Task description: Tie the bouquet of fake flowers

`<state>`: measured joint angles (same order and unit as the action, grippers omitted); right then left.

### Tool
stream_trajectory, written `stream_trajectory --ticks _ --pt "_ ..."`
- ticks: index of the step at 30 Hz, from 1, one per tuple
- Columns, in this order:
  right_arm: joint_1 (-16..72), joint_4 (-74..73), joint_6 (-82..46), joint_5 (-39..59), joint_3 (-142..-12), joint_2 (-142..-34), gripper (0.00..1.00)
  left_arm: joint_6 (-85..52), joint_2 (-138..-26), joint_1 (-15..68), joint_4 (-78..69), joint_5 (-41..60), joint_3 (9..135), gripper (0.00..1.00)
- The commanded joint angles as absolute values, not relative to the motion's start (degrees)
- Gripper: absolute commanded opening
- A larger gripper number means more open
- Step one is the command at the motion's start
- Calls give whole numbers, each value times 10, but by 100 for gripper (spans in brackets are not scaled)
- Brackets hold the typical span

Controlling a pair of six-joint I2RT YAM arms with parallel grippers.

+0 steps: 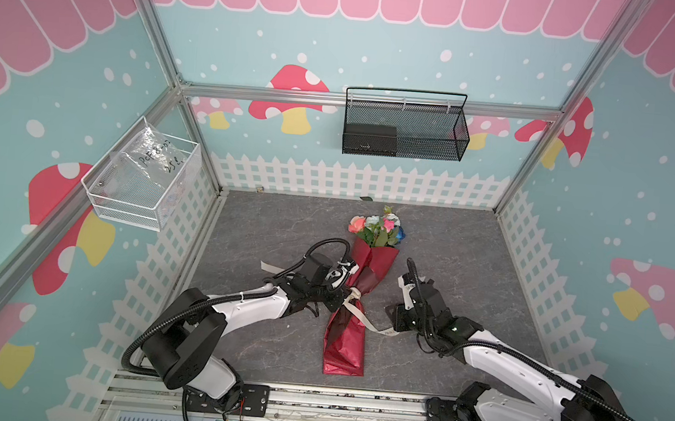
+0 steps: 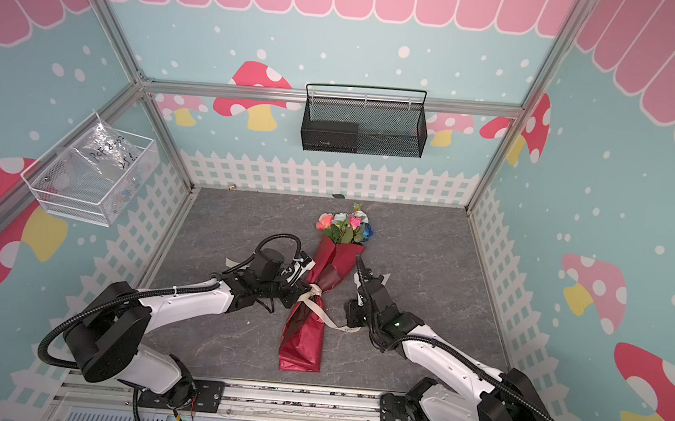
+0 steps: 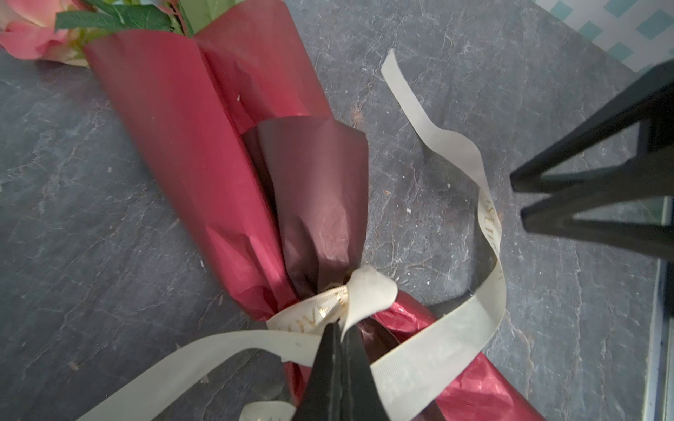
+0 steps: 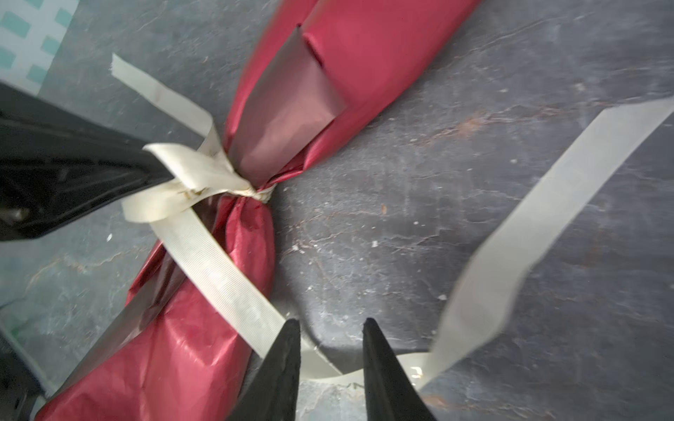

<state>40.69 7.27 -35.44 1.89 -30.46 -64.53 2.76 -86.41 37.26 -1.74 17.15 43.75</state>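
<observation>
Both top views show the bouquet of fake flowers (image 1: pixel 365 276) lying flat near the middle of the dark grey stone-patterned surface (image 1: pixel 276 223), between the two arms. The flower heads point toward the back wall and the stem end points toward the arm bases. Visible heads are a salmon-orange rose (image 1: pixel 356 224), a pink rose (image 1: pixel 388 224), a deep blue rose (image 1: pixel 400 235) and a pale blue-white cluster (image 1: pixel 372 221). Shiny red wrapping paper (image 1: pixel 342 353) encloses the stems from the green leaves down to a flattened end.

A cream lettered ribbon (image 3: pixel 310 313) is wound around the pinched waist of the wrap and crossed there into a knot. A short tail lies on the surface on the left arm's side. A long tail runs from the knot across the lower wrap and onto the surface on the right arm's side.

Left hand (image 3: pixel 340 328): the jaws are pressed together with no gap between them. They pinch a fold of the ribbon directly at the knot, on top of the wrap.

Right hand (image 4: pixel 330 324): the jaws stand partly apart with a clear gap, and the hand grips nothing. It is just beside the lower wrap. The long tail lies on the surface across this gap, below the fingertips. Whether a fingertip touches the tail cannot be told.
</observation>
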Motion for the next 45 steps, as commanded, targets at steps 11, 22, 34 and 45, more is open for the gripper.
stream_trajectory --ticks 11,22,34,45 --pt "508 50 -285 7 -330 -749 38 18 -868 372 -21 177 447 5" --pt "526 37 -266 -80 -332 -776 46 9 -876 372 -28 192 449 5" --pt "523 24 -261 -122 -341 -805 15 1 -878 372 -41 201 446 4" --pt "501 -25 -275 -53 -388 -776 0 -16 -879 383 -91 198 419 3"
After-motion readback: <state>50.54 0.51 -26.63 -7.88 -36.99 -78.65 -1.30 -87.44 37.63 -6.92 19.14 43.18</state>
